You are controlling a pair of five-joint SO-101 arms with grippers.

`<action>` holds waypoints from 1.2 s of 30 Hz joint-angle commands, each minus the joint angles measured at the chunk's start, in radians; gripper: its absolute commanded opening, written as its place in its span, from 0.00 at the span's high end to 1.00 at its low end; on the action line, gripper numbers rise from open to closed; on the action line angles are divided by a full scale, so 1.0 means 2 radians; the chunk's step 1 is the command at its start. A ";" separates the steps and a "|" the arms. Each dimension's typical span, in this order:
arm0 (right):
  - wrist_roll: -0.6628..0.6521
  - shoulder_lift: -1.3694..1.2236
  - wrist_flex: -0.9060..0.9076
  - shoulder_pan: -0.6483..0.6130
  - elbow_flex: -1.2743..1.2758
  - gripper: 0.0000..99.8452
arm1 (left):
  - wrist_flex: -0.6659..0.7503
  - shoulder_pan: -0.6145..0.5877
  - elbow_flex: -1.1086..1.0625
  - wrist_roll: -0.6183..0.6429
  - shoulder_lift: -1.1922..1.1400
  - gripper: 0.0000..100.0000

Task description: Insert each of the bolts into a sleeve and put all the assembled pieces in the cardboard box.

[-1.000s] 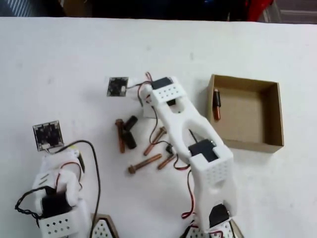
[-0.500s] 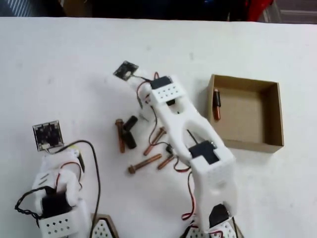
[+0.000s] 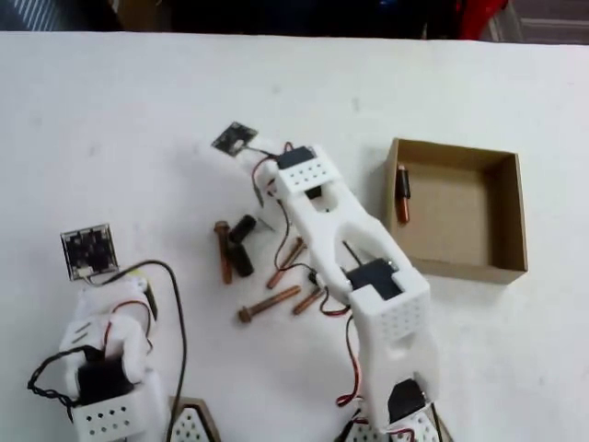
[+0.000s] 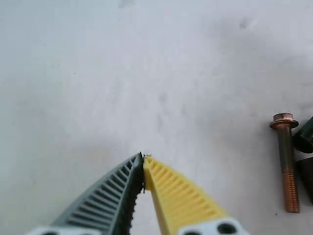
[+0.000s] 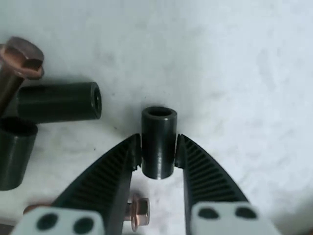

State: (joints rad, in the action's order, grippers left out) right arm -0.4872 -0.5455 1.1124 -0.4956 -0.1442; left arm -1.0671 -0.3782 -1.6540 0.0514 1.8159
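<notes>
By the left corner of the worktop [image 3: 110,110] on the arms' side, the left gripper [image 4: 143,164] hangs clenched on nothing, one bolt [image 4: 286,164] nearby. At mid-worktop, among loose bolts [image 3: 269,304] and sleeves [image 3: 241,262], the right gripper [image 5: 157,142] grasps a black sleeve [image 5: 159,122]. Toward the right edge, the cardboard box [image 3: 451,152] holds one assembled piece [image 3: 402,193] against its wall facing the middle.

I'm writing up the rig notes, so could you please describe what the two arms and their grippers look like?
The left arm and right arm are white shells with perforated panels, black motors and loose red and black cables. The left gripper has one grey and one yellow ribbed, tapering finger; the right gripper has two black ribbed fingers.
</notes>
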 commanded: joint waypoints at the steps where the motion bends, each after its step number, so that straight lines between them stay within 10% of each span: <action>1: 0.002 0.004 0.004 -0.002 -0.011 0.94 | 0.012 -0.002 0.002 -0.006 0.005 0.98; 36: 0.008 0.350 0.306 0.002 -0.153 0.98 | 0.009 -0.001 -0.003 -0.004 0.005 0.98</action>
State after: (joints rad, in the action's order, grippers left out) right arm -0.4826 0.0008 1.6878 -0.4941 -0.4112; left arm -1.0671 -0.3782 -1.6632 0.0514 1.8159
